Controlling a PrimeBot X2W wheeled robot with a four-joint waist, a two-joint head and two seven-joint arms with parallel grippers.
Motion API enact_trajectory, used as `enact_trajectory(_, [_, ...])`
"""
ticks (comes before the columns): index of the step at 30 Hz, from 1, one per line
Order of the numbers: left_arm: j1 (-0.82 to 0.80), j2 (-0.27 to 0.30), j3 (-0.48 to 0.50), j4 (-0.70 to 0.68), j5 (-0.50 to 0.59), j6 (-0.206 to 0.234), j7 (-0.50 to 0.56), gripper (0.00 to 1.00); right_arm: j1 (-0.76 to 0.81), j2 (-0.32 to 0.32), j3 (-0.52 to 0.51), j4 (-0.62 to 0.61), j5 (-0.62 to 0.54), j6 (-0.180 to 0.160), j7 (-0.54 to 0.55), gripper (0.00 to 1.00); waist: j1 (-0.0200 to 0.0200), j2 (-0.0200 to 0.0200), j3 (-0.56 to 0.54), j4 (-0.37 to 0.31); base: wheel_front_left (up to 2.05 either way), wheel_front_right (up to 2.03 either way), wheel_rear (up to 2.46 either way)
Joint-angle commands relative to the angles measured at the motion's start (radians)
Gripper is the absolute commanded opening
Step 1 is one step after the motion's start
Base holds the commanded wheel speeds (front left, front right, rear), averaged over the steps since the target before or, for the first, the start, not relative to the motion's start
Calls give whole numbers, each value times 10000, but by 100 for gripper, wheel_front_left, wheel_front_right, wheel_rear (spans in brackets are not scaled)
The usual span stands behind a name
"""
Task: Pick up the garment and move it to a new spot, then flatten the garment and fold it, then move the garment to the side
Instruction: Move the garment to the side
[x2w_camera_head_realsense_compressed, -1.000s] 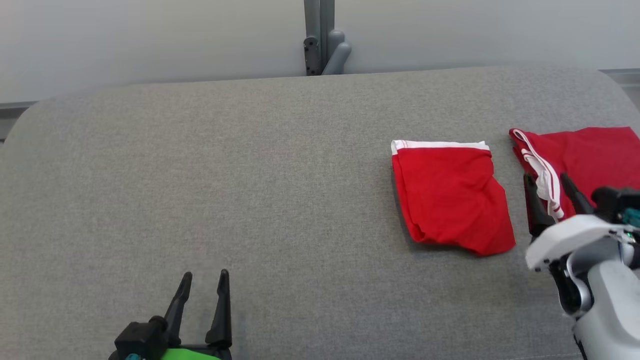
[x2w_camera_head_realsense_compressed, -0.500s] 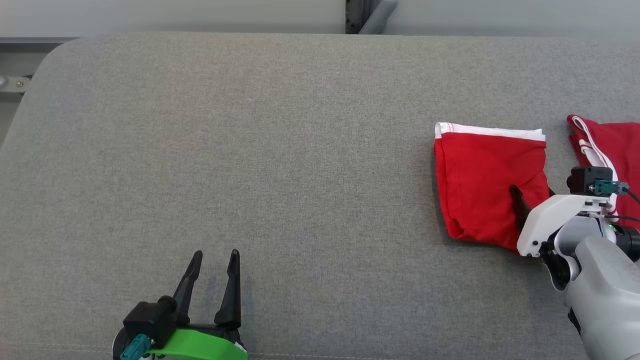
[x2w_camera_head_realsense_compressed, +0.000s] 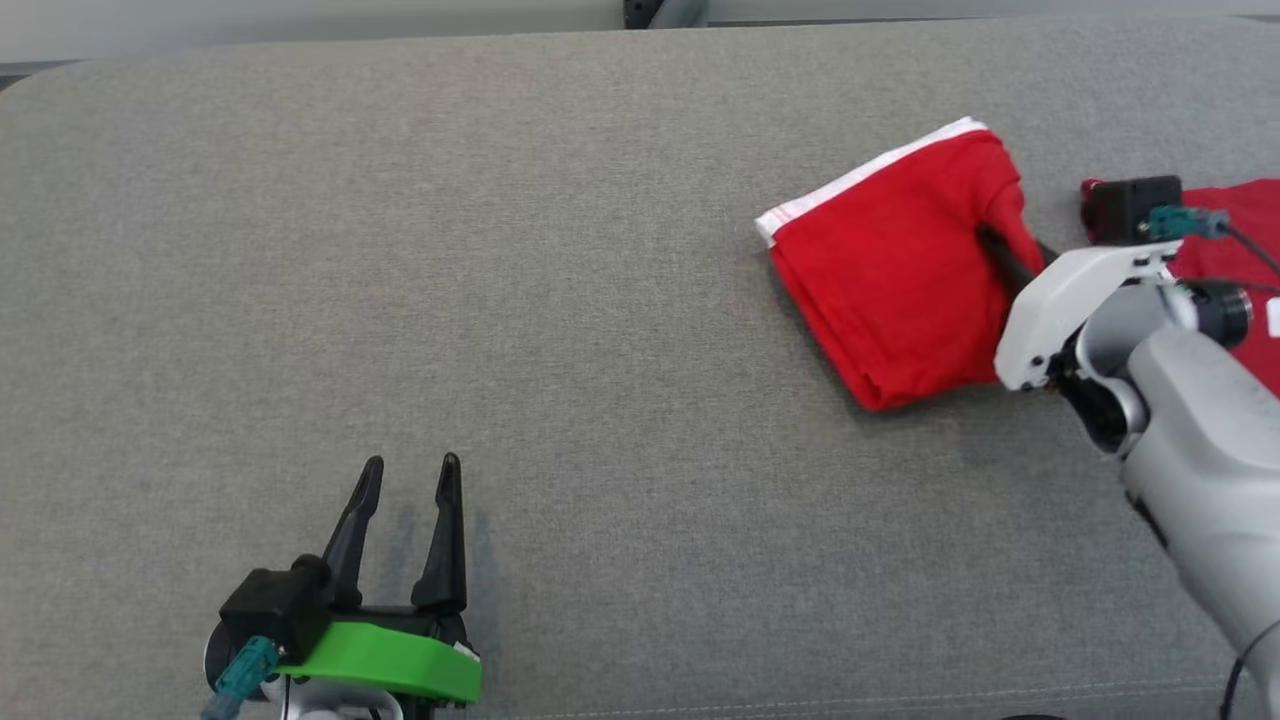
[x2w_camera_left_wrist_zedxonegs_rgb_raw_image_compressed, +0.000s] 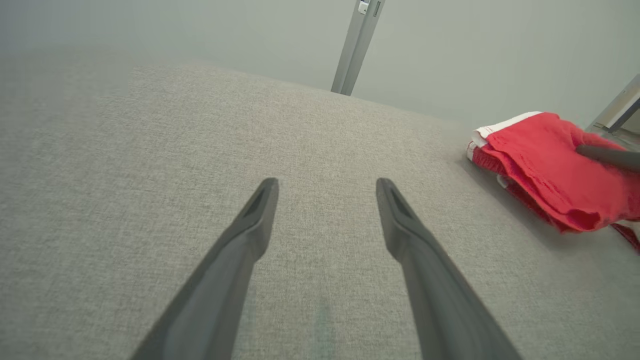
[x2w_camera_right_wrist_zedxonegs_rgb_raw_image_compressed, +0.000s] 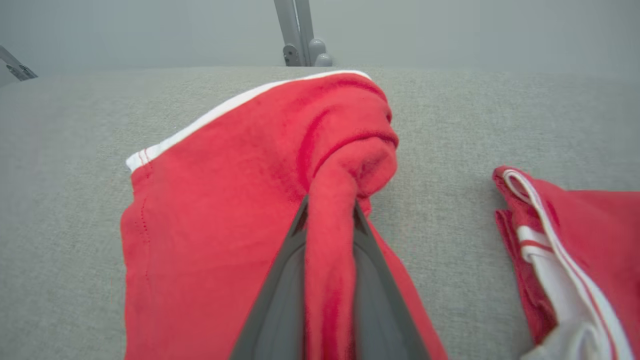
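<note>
Right gripper (x2w_camera_right_wrist_zedxonegs_rgb_raw_image_compressed: 330, 215) has just closed on the garment (x2w_camera_head_realsense_compressed: 890, 290).
Pick-up has begun; left gripper (x2w_camera_head_realsense_compressed: 405, 475) is wide, well apart from the garment.

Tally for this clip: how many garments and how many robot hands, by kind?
Red fabric garments with white trim: 2, pinched garment, loose garment
Dark two-fingered hands: 2, left hand, right hand
Total: 4

1. The red garment (x2w_camera_head_realsense_compressed: 890, 290) with a white waistband lies folded and turned at an angle on the grey surface (x2w_camera_head_realsense_compressed: 500, 300).
2. Its right edge is bunched into a ridge, pinched by the right gripper (x2w_camera_right_wrist_zedxonegs_rgb_raw_image_compressed: 330, 212).
</note>
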Motion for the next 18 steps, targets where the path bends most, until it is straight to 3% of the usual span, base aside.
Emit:
enact_trajectory(1, [-248, 35, 9, -60, -16, 23, -28, 100, -122, -230, 50, -48, 89, -16, 103, 0, 0, 0, 351, -442, 0, 0, 0])
enact_trajectory(7, [-748, 36, -175, -120, -22, -37, -28, 100, -1044, -1836, 347, -459, 728, -14, 1406, 0, 0, 0, 1022, -723, 0, 0, 0])
enact_trajectory(18, [-1021, 35, -385, 40, 239, -113, -29, 100, -1880, -3641, -21, 1045, 792, -16, 3009, 0, 0, 0, 1748, -232, 0, 0, 0])
